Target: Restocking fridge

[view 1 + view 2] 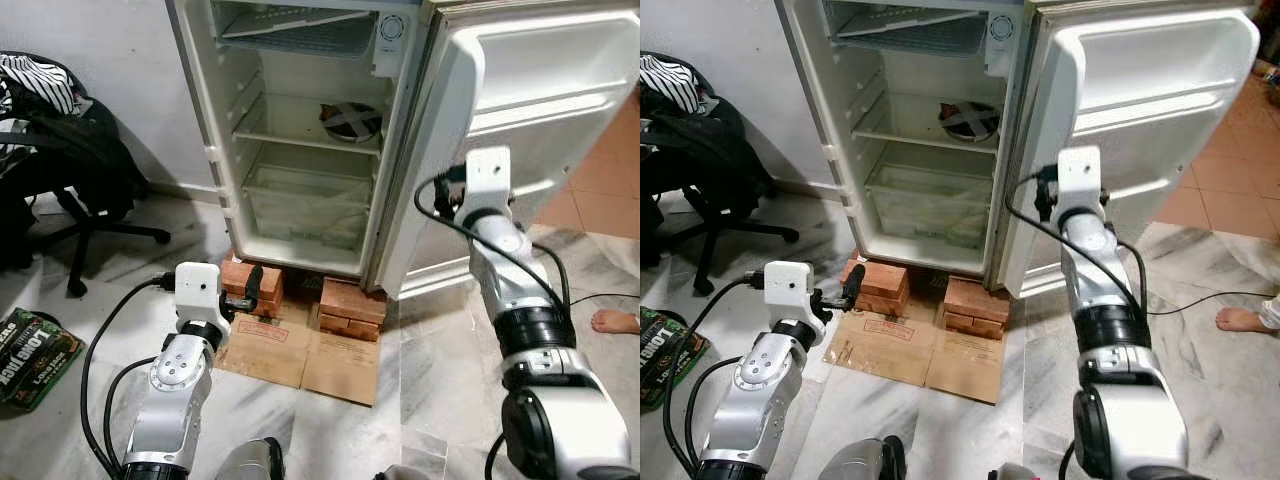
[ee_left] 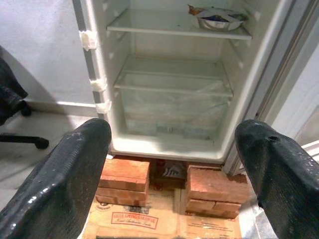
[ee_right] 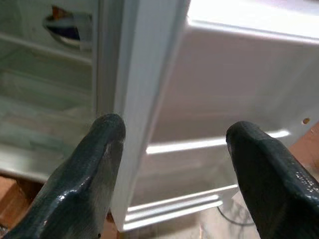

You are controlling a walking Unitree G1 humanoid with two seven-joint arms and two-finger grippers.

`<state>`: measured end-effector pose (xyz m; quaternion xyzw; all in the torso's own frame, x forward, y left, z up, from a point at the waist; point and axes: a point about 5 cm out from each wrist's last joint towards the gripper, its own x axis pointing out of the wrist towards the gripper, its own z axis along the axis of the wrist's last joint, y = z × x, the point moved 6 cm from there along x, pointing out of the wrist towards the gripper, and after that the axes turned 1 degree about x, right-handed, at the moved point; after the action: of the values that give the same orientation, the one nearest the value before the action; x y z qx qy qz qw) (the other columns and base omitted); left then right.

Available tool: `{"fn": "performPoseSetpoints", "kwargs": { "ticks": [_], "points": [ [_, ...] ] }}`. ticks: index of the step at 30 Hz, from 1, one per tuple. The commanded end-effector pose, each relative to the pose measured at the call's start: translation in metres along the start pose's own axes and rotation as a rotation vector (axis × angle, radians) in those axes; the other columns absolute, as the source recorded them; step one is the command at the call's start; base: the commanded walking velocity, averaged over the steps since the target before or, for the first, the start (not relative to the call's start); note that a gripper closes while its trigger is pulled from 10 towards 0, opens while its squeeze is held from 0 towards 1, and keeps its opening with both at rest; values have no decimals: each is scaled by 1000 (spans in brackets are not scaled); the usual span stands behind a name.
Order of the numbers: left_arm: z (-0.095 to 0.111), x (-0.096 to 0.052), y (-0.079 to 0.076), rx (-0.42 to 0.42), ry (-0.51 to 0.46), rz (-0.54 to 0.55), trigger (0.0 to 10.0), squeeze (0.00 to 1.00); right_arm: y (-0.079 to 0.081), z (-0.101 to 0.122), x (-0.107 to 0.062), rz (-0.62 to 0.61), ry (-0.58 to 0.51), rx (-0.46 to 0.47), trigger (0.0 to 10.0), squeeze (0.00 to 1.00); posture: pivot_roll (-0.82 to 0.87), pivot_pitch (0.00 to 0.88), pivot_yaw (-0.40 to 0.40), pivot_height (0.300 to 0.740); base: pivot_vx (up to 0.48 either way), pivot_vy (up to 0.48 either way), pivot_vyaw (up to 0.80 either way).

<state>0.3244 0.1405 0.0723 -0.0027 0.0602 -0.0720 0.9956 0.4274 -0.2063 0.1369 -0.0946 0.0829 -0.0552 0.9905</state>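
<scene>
The fridge (image 1: 310, 150) is seen standing open against the wall, raised on two stacks of red bricks (image 1: 352, 305), with flattened cardboard (image 1: 300, 355) laid on the marble floor (image 1: 440, 380) in front of it. Its door (image 1: 540, 110) is swung wide to the robot's right, the white inner shelves of the door facing out. Inside, a wire rack (image 1: 300, 30) is fitted at the top, and on the middle shelf (image 1: 290, 125) a single wrapped, round package (image 1: 352, 122) is lying toward the right side; below it a clear crisper drawer (image 1: 305, 205) is closed. The right tool (image 3: 169, 164) is held up close to the edge of the door, its two black fingers (image 3: 94, 169) spread apart with nothing between them — the door edge is seen just beyond the gap. The left tool (image 2: 174, 164) is held low in front of the fridge, above the cardboard, likewise spread wide and empty, pointed at the lower compartment and the bricks. Further out, a black office chair (image 1: 70, 170) draped with dark and striped clothing is placed to the left, a green printed package (image 1: 35, 355) is lying on the floor at the left edge, and a person's bare foot (image 1: 615, 320) is visible at the far right.
</scene>
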Motion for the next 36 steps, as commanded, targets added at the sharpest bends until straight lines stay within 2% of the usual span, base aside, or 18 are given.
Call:
{"fn": "performPoseSetpoints", "kwargs": {
  "ticks": [1,6,10,16,20,23,25,27,30,36],
  "points": [
    [-3,-3,3,-2,14,10,10000,0,-5,-5,-4,-6,-2,-18,10000,0,17,65,15,740,0,0,0],
    [-3,-4,5,-14,18,14,10000,0,-10,-41,-26,-12,32,-26,10000,0,13,65,16,740,0,0,0],
    [-11,-6,6,-28,48,26,10000,0,-12,-57,-43,-30,23,-36,10000,0,0,62,24,740,0,0,0],
    [-11,-4,-4,-27,55,-2,10000,0,-13,-62,-48,-60,14,-25,10000,0,-4,64,36,740,0,0,0],
    [-7,-2,-3,-13,41,-9,10000,0,-19,-62,-49,-83,8,-53,10000,0,-5,66,42,740,0,0,0],
    [-5,-2,2,-1,40,-5,10000,0,-34,-74,-51,-132,59,-21,10000,0,-1,70,43,740,0,0,0],
    [-4,-3,4,-1,35,-8,10000,0,-44,-90,-54,-164,117,21,10000,0,3,73,41,740,0,0,0],
    [-3,-4,4,-5,30,-19,10000,0,-49,-101,-56,-180,159,52,10000,0,4,77,43,740,0,0,0],
    [-2,-4,4,-6,30,-18,10000,0,-48,-102,-58,-173,158,34,10000,0,6,82,45,740,169,0,0],
    [-2,-4,5,-12,31,-12,10000,0,-41,-99,-57,-135,141,61,10000,0,7,89,45,740,87,0,0]
  ]
}}
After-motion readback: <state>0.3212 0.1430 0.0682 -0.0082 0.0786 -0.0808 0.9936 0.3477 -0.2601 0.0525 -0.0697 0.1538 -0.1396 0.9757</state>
